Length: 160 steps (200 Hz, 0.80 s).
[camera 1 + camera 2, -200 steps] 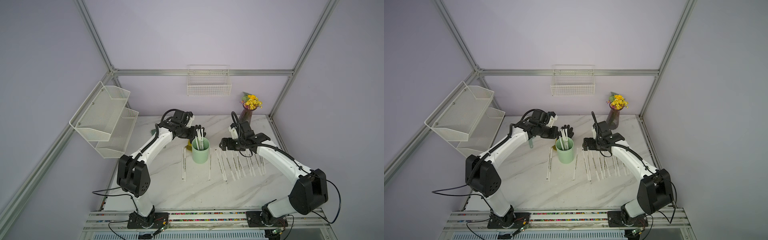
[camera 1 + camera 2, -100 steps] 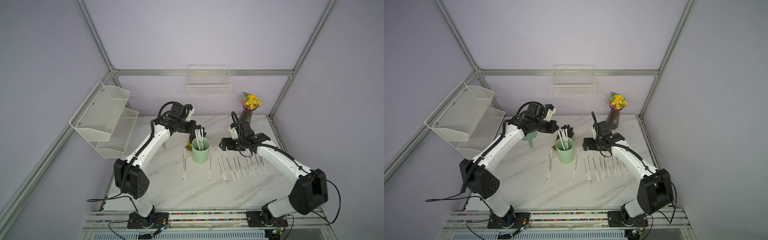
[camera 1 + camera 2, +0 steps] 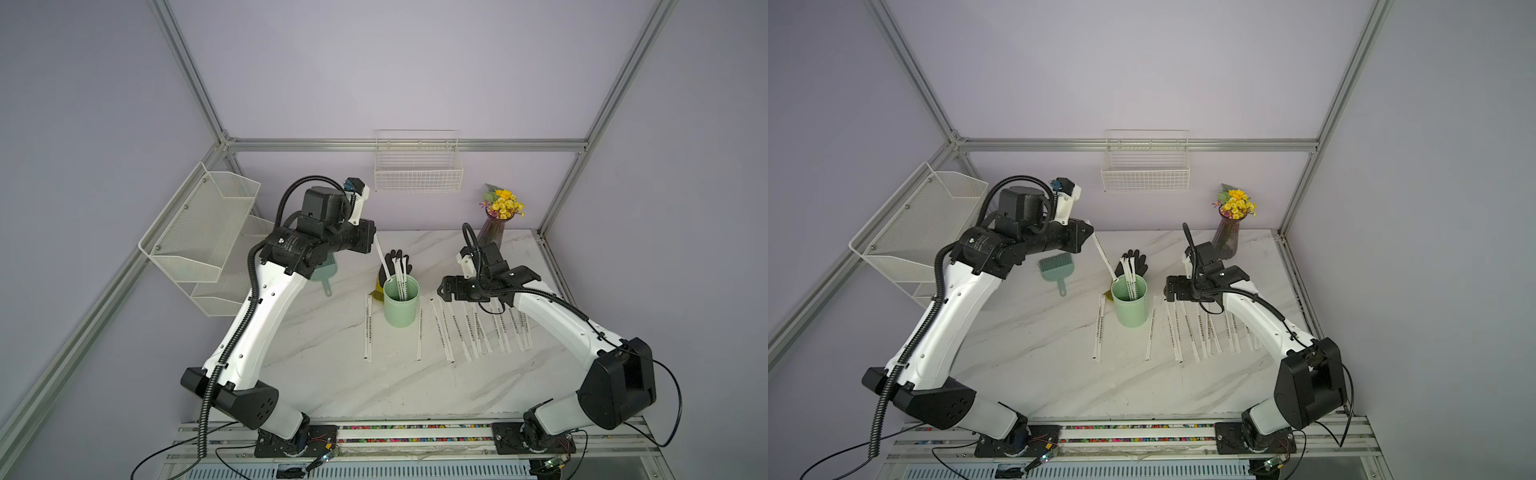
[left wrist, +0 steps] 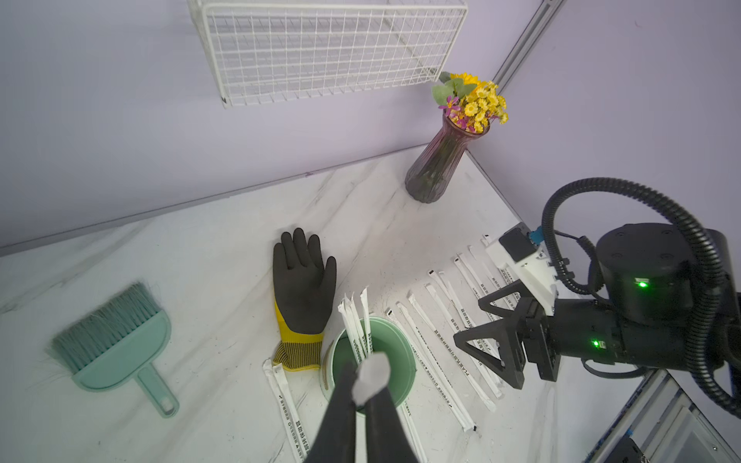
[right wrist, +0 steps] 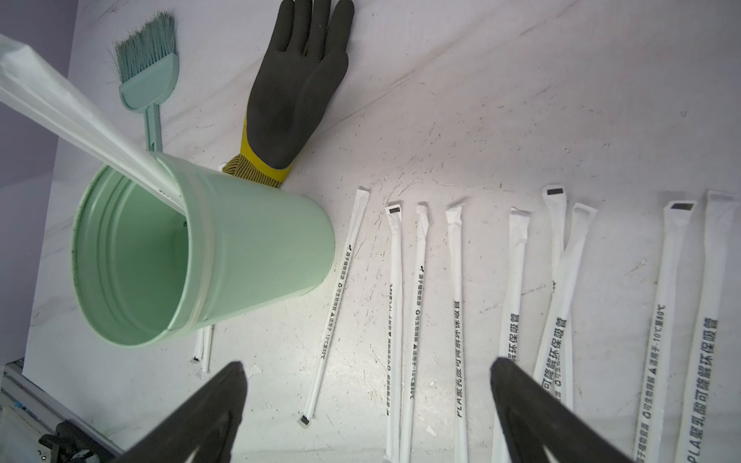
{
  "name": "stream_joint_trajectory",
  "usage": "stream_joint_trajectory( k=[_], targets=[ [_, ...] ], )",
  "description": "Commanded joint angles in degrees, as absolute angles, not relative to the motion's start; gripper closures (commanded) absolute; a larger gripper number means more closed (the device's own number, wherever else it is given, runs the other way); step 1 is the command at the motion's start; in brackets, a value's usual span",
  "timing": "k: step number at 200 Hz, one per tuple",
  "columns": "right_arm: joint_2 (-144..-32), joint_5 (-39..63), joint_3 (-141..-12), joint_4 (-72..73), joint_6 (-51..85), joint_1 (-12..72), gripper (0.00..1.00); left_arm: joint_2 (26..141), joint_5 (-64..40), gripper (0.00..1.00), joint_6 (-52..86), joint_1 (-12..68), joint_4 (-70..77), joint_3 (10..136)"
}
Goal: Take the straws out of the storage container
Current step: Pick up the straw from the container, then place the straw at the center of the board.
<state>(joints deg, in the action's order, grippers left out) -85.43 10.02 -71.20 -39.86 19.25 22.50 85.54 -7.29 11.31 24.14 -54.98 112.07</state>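
Straws (image 4: 353, 320) stand in your mint-green storage container (image 3: 401, 307), a few of them leaning toward the black glove (image 3: 397, 259) that lies flat just behind it. Your left pincer (image 4: 367, 375) is clamped on the top end of one straw (image 3: 383, 259), up above the worktop (image 3: 332, 374). That straw slants down to the cup, with its lower end inside at the rim. Your right pincer (image 5: 365, 368) hangs on the cup's other side with its jaws spread wide and nothing between them, over the laid-out row (image 5: 517, 280) of wrapped straws on the marble. You have two more flat straws on the cup's far side from that row, and a green hand brush (image 3: 1054, 266) lies near your left arm.
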Motion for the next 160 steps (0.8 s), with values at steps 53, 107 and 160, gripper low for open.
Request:
stream_joint_trajectory(
  k=[53, 107, 160],
  targets=[
    [-84.86, 9.2, -72.96, -40.23, 19.26, 22.25, 0.03, 81.43, 1.96, 0.91, 8.01, 22.76, -63.98, 115.75],
    [-84.81, 8.02, -72.64, -40.69, 18.72, 22.26, 0.03, 87.73, 2.65, 0.91, 11.04, 17.26, -73.84, 117.93],
    [-85.13, 6.89, -71.9, -41.06, 18.37, 22.21, 0.03, 95.35, 3.16, 0.92, 11.87, 14.01, -79.7, 117.34]
  ],
)
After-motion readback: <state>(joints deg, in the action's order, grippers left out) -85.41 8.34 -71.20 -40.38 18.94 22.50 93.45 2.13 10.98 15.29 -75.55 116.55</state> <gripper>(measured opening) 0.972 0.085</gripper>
